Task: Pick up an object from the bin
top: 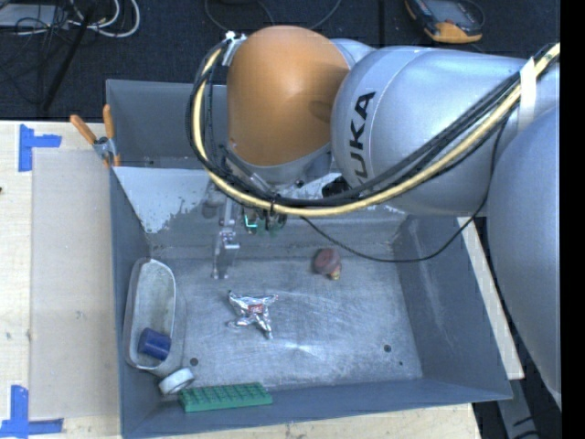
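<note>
I seem to be working in a robotics lab. A big silver industrial arm [430,126] strung with cables leans over a scuffed grey metal bin [366,341]. Behind it, loose cords [101,7] and an orange-edged device [445,16] lie on a dark floor [164,48].

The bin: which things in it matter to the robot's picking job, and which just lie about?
In the job: gripper; grey bin; silver toy plane, nearest the gripper, so the likeliest pick.
Lying about: brown lump; clear tub holding a blue cap; white ring; green studded plate.
</note>
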Robot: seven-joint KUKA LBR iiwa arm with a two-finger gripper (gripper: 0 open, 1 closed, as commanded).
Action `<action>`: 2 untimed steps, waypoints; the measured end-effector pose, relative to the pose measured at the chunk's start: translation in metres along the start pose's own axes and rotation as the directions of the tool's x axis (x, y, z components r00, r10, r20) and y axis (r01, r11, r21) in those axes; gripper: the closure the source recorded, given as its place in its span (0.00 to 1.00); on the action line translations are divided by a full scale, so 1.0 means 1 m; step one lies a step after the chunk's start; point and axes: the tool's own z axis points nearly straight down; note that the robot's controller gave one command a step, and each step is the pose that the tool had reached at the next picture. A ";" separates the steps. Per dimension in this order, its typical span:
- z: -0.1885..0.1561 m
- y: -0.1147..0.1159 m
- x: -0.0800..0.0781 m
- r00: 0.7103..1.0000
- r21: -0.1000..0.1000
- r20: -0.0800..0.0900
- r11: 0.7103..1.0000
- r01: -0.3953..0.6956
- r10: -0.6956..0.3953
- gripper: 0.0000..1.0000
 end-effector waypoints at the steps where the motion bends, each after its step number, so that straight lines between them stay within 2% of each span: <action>1: 0.174 -0.090 0.033 0.979 -0.002 0.014 0.980 0.201 -0.201 0.00; 2: 0.143 -0.078 0.049 0.981 0.000 0.009 0.981 0.194 -0.194 0.00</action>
